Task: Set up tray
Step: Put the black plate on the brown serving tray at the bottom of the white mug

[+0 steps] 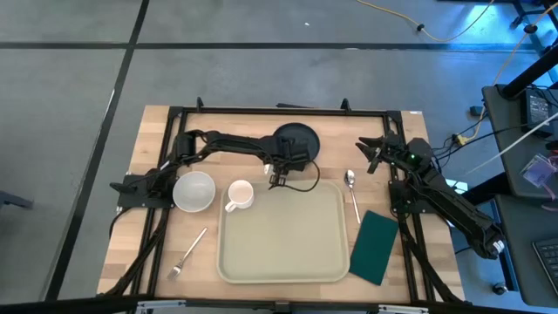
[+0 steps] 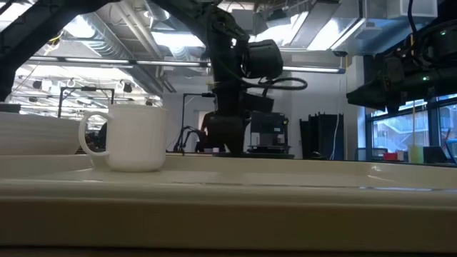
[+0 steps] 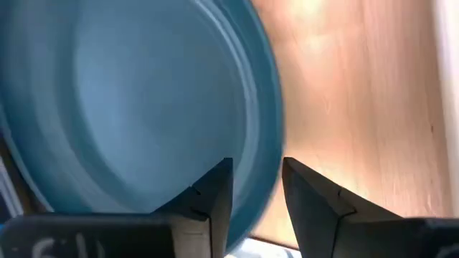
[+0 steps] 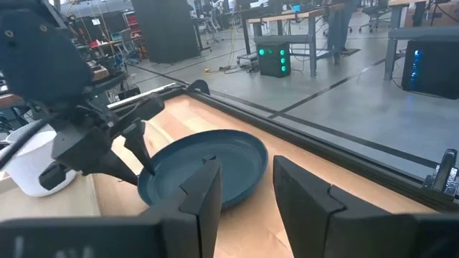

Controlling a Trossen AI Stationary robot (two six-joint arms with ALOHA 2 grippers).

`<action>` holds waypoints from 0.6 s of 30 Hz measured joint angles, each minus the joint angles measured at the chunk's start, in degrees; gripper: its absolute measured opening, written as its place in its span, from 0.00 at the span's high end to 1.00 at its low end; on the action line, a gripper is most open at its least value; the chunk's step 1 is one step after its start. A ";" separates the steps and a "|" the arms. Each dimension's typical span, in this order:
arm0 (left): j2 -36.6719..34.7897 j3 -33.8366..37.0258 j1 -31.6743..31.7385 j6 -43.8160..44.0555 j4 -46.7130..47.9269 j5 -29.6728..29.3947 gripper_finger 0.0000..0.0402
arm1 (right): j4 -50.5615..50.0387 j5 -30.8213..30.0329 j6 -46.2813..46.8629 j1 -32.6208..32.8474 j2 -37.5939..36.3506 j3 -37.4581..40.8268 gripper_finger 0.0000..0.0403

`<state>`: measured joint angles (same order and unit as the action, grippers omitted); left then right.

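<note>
Left end effector (image 1: 281,177) sits at the near rim of the dark blue plate (image 1: 296,139), just behind the tray's (image 1: 283,266) back edge. In the left wrist view its fingers (image 3: 208,201) straddle the plate's rim, one over the plate's inner surface, one outside above the desk (image 1: 157,139), with a narrow gap between them. Can't confirm contact on both sides, so I'd call it a rim pinch being set up, not a confirmed hold. The right wrist view agrees: tips at the plate's edge, plate apparently flat on the wood.

Rim approach makes sense: a flat plate offers nothing else to grab, and the side nearest the tray gives the shortest drag or lift onto it.

Tray lies at the desk's front centre, empty apart from the white mug (image 1: 238,195), which sits at the tray's back-left corner, overlapping its rim. White bowl (image 1: 193,190) is just left of the tray, fork (image 1: 187,253) left of its front half, spoon (image 1: 352,194) just right of its back corner, green napkin (image 1: 376,247) right of its front half. Everything is staged around the tray within reach.

Right end effector (image 1: 373,153) waits behind and right of the tray, raised, fingers (image 4: 204,193) partly apart, holding nothing, aimed at the plate.

Risk: thin rim grip could slip if the plate tilts.
</note>
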<state>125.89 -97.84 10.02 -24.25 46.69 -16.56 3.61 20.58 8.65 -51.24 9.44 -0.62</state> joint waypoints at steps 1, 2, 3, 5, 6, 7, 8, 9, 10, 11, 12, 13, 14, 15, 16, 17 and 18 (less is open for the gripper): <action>0.14 0.02 0.00 -0.05 0.12 0.05 0.73 | -0.04 -0.01 0.02 -0.02 0.14 0.00 0.68; 0.50 0.02 -0.02 -0.48 -0.34 0.01 0.74 | -0.04 0.00 0.02 -0.02 0.19 0.00 0.68; 0.75 0.00 -0.04 -1.09 -0.84 -0.01 0.75 | -0.02 0.00 -0.02 -0.02 0.25 0.00 0.68; 1.14 0.02 -0.07 -1.87 -0.08 -0.03 0.77 | -0.06 -0.03 -0.02 -0.02 0.38 0.00 0.68; 1.44 0.02 -0.07 -1.93 -0.64 -0.14 0.78 | -0.05 -0.04 -0.04 -0.02 0.38 0.00 0.68; 1.65 0.00 -0.05 -2.06 -1.27 -0.30 0.80 | -0.02 -0.03 -0.08 -0.02 0.37 0.00 0.68; 1.76 0.00 -0.04 -2.29 -0.89 -0.37 0.81 | -0.03 -0.03 -0.09 -0.01 0.38 0.00 0.68; 1.79 0.00 -0.04 -2.58 -0.37 -0.50 0.83 | -0.04 -0.04 -0.09 -0.01 0.38 0.00 0.68; 1.79 0.00 -0.04 -3.04 -0.41 -0.49 0.86 | -0.04 -0.04 -0.10 -0.02 0.38 0.00 0.68; 1.79 0.00 -0.04 -3.63 -0.54 -0.53 0.88 | -0.02 -0.04 -0.14 -0.02 0.39 0.00 0.68; 1.79 0.00 -0.05 -4.24 -0.44 -0.65 0.91 | -0.04 -0.02 -0.15 0.00 0.41 0.00 0.68; 1.78 0.00 -0.12 -4.52 -0.46 -1.08 0.95 | -0.04 -0.04 -0.14 -0.02 0.44 0.00 0.68; 1.68 0.00 -0.20 -4.68 -0.46 -1.72 0.97 | -0.02 -0.04 -0.13 -0.02 0.47 0.00 0.68; 1.57 0.00 -0.35 -4.76 -0.50 -2.55 0.98 | -0.03 -0.04 -0.15 0.00 0.47 0.00 0.68; 1.53 -0.02 -0.56 -5.04 -0.42 -3.81 0.98 | -0.02 -0.04 -0.15 -0.02 0.49 0.00 0.68; 1.43 -0.02 -0.78 -5.46 -0.21 -5.39 0.98 | -0.02 -0.04 -0.13 0.00 0.47 0.00 0.68; 1.15 -0.02 -1.00 -5.53 0.36 -6.91 0.98 | -0.02 -0.02 -0.14 -0.01 0.47 0.00 0.68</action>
<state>127.04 -97.86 9.02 -29.78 47.05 -23.47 3.60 20.55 8.50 -51.26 9.91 -0.62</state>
